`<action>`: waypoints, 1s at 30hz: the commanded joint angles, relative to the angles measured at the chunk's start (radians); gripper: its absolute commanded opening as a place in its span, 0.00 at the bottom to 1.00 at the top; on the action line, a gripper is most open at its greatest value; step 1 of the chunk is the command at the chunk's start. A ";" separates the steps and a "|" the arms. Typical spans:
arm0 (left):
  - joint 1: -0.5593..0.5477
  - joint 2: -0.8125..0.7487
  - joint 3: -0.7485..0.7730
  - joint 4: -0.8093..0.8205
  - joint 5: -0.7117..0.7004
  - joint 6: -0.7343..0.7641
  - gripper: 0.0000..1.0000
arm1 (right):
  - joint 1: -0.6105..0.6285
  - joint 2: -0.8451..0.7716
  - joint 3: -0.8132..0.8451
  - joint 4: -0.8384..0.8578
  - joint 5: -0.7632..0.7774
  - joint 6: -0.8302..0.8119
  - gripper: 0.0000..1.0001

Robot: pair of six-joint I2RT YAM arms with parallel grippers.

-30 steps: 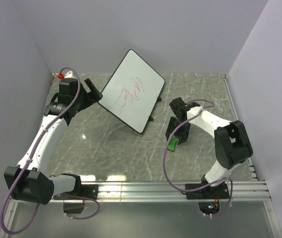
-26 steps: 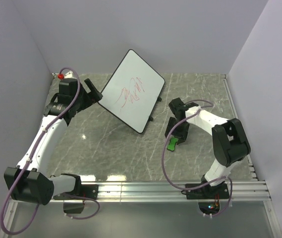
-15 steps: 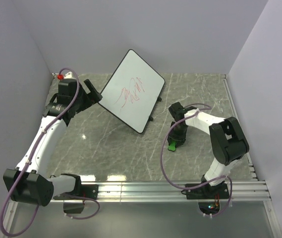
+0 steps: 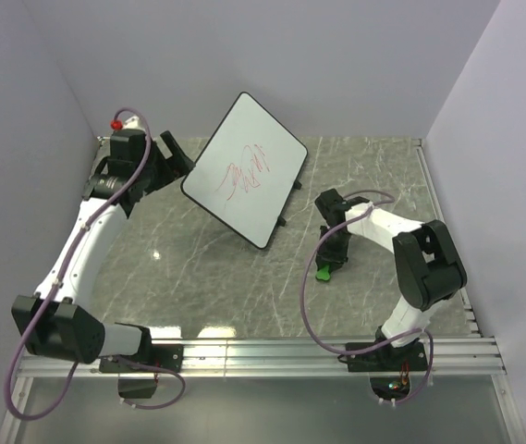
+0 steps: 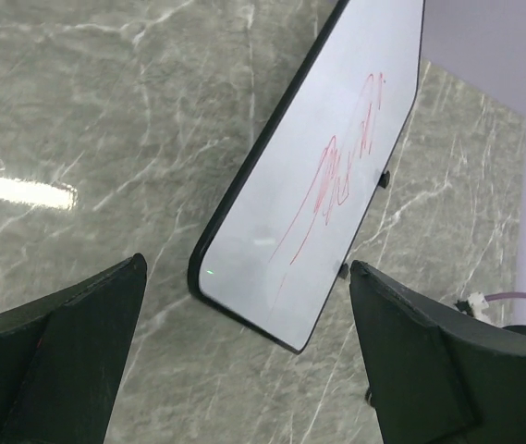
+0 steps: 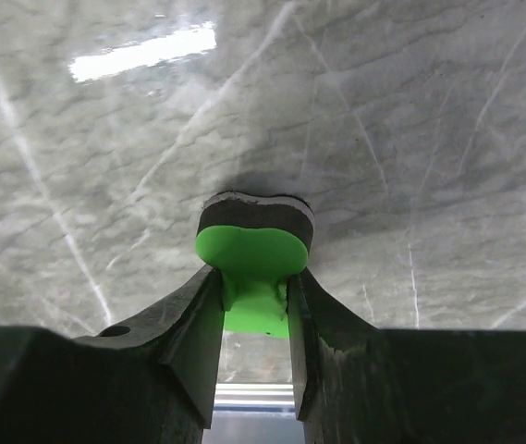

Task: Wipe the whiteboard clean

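The whiteboard stands tilted at the back middle of the table, with red scribbles on its face. It also shows in the left wrist view. My left gripper is open and empty, just left of the board's left corner and apart from it. My right gripper is low on the table to the right of the board. Its fingers are closed on the handle of a green eraser, whose dark pad faces the table. The eraser shows as a green spot in the top view.
The table is grey marble. Walls close in the back and both sides. A metal rail runs along the near edge. Purple cables loop beside each arm.
My left gripper has lifted and moved toward the back, away from the board's left corner. My right gripper has come down and closed on the green eraser.
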 commanded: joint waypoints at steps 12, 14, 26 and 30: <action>-0.002 0.422 0.425 0.023 0.242 0.175 0.92 | 0.004 -0.009 0.437 -0.128 -0.194 -0.061 0.00; 0.003 0.510 0.504 0.009 0.266 0.195 0.90 | 0.003 0.033 0.521 -0.158 -0.222 -0.073 0.00; 0.098 0.800 0.603 0.211 0.751 0.128 0.34 | 0.003 0.286 1.005 -0.305 -0.328 -0.049 0.00; 0.093 0.820 0.606 0.193 0.806 0.165 0.11 | 0.005 0.361 1.100 -0.187 -0.475 0.002 0.00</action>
